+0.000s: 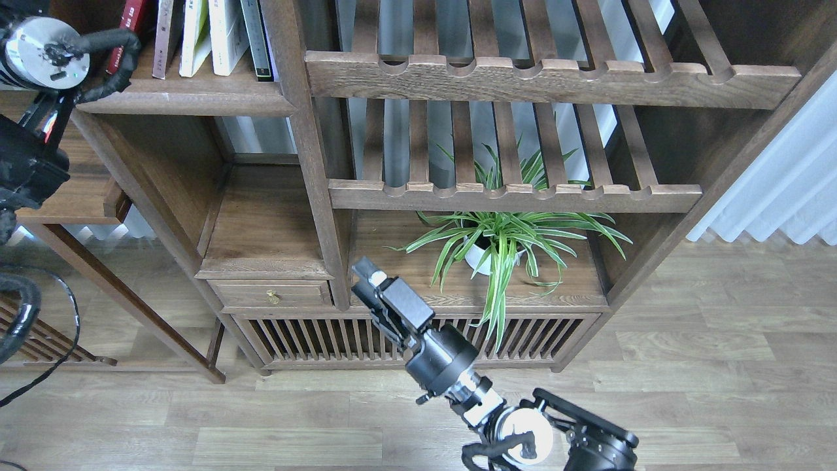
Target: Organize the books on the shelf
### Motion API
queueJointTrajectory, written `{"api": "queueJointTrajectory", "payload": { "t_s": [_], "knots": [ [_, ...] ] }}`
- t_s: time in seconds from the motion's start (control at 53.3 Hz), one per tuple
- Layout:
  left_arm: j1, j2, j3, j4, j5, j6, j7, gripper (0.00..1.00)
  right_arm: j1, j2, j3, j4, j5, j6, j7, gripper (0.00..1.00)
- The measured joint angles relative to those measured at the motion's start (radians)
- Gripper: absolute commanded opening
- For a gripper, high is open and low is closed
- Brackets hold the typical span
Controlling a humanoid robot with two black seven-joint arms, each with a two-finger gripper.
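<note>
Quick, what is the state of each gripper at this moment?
Left gripper: not in view; only the arm's thick parts show at the left edge.
Right gripper: holds nothing; whether the jaws are open cannot be told.

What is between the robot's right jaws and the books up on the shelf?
In the head view, a wooden post of the bookcase rises between the right gripper and the books on the shelf.

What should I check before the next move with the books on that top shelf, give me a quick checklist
1. Books standing on the shelf: ok, several upright at top left, a few leaning.
2. Three large paperbacks all present: cannot tell, the tops are cropped.
3. Right gripper holding nothing: ok, no book in it.
4. Right gripper open or shut: cannot tell from these views.
5. Left gripper position: cannot tell, only the arm's thick parts show at the left edge.
6. Potted plant out of the way: ok, it sits two levels below.
</note>
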Motion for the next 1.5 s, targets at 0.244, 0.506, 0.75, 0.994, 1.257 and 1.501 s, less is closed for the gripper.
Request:
{"api": "queueJointTrajectory", "payload": {
  "t_s": [0.244,0.506,0.75,0.994,1.257,1.501],
  "knots": [
    [0.150,0.000,-0.099,-0.163,-0.009,0.001,0.007,0.48,0.054,0.000,0.064,0.007,0.045,0.000,0.004,0.89],
    [0.335,-0.126,-0.228,-0.346,-0.015,0.000,0.003,0.44,0.115,0.000,0.158,0.018,0.065,0.000,0.005,0.89],
    [0.378,-0.324,-0.258,-0.415,-0.020,-0.020,0.010,0.52,0.137,0.000,0.190,0.029,0.101,0.000,0.005,0.89],
    [0.462,-0.335,-0.236,-0.416,-0.020,-0.132,0.008,0.70,0.144,0.000,0.215,0.039,0.104,0.000,0.005,0.90],
    [0.537,-0.335,-0.146,-0.417,-0.020,-0.182,0.009,0.97,0.151,0.000,0.239,0.047,0.106,0.000,0.006,0.91],
    [0.601,-0.335,0.015,-0.416,-0.020,-0.244,0.005,0.99,0.147,0.000,0.262,0.051,0.112,0.000,0.006,0.91]
  ]
}}
